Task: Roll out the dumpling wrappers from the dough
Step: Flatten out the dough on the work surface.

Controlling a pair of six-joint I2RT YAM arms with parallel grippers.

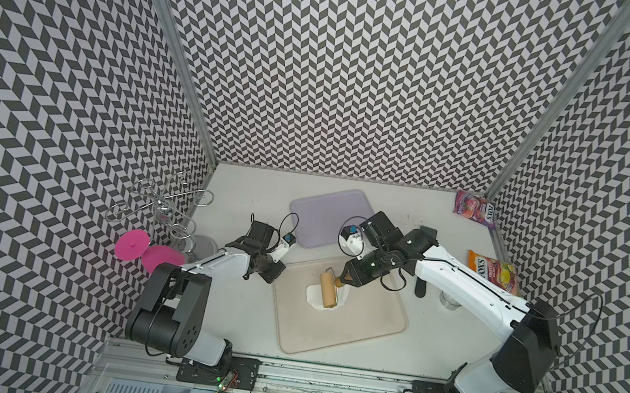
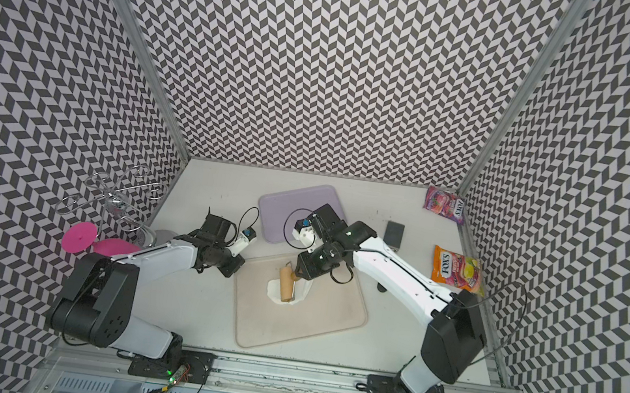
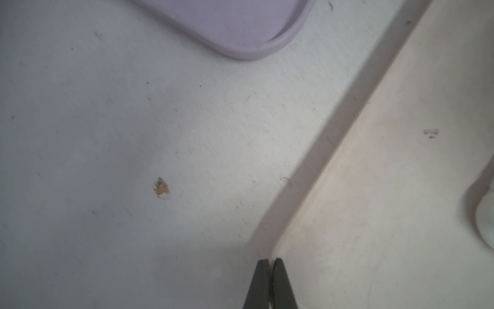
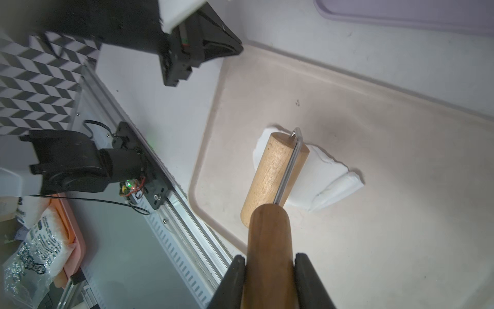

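Beige mat [image 1: 371, 324] bears dough [image 1: 313, 294] stretched crosswise under roller [image 1: 327, 292]; right pincer [image 4: 270, 256] grips its handle [image 4: 267, 235], left pincer [image 3: 270, 260] closed.

The dough [image 4: 327, 182] is white, roller [image 4: 270, 174] tan, mat [image 4: 387, 128] beige, tray [image 1: 325, 215] lilac, walls [image 1: 343, 65] black-and-white chevron.

The roller [image 4: 272, 174] covers the middle of the dough [image 4: 326, 182], and its handle [image 4: 268, 240] runs off the frame edge between the right gripper [image 4: 270, 256] fingers. In the left wrist view the purple tray [image 3: 240, 26] is cut off, and only the tips of the left gripper [image 3: 270, 260] show.
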